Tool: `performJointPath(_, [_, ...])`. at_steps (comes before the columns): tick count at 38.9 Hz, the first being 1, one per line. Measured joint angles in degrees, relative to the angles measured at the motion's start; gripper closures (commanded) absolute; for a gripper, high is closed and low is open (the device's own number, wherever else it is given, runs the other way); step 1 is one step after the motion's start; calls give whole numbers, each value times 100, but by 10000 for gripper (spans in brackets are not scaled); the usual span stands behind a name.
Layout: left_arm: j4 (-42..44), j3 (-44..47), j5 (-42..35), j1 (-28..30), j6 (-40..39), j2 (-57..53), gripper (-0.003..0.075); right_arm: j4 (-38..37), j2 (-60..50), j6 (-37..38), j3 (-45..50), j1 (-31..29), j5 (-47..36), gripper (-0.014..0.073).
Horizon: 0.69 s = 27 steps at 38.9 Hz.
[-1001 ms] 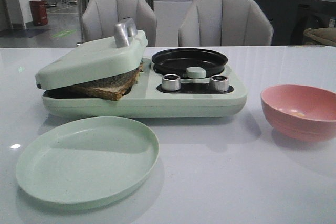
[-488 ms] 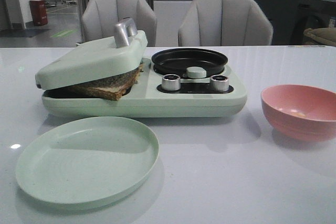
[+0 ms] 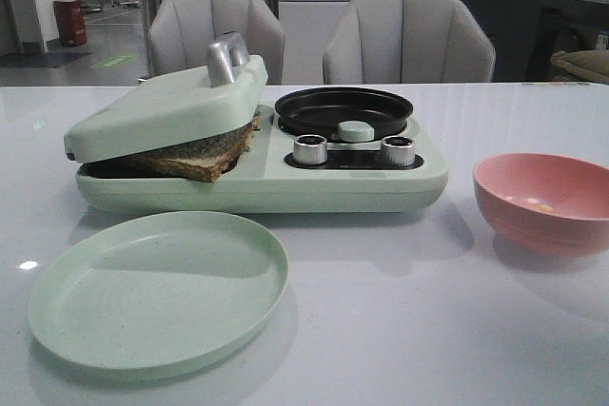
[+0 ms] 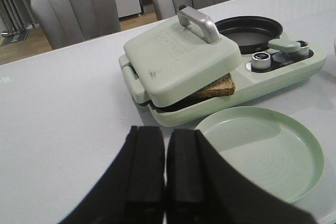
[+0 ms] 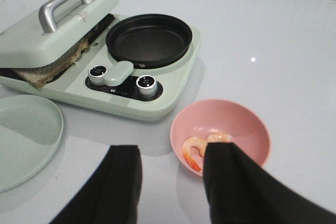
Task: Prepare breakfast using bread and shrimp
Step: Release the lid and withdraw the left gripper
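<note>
Bread [image 3: 200,154] sits clamped under the sandwich maker's lid [image 3: 162,106]. The left gripper [image 4: 164,169] is slightly open and empty; the right gripper [image 5: 170,182] gapes wide high over the table, well short of the shrimp [image 5: 197,148] in the pink bowl [image 5: 247,129].

Dim, soft indoor light; small glare spots on the glossy table [image 3: 400,330].

Front view, three samples compared: no displacement registers. The breakfast maker's lid [image 3: 166,106] sits at the same tilt on the bread [image 3: 195,157], and the plate [image 3: 157,290] and pink bowl [image 3: 542,202] hold their positions on the worktop [image 3: 400,330]. Neither arm enters the front view at any sample. Earlier wrist views are not available, so gripper movement cannot be judged.
</note>
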Motion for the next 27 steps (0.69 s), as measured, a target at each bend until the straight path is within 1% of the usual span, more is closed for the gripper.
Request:
performJointPath(4, [0, 0, 0, 0, 0, 0, 604, 14, 751, 92, -415, -51, 244, 198])
performJointPath(7, [0, 0, 0, 0, 0, 0, 604, 53, 1257, 177, -689, -231, 404, 198])
performJointPath(17, [0, 0, 0, 0, 0, 0, 606, 309, 2318, 188, -1289, -1235, 564, 198])
performJointPath(27, [0, 0, 0, 0, 0, 0, 606, 375, 3680, 188, -1707, -1978, 692, 198])
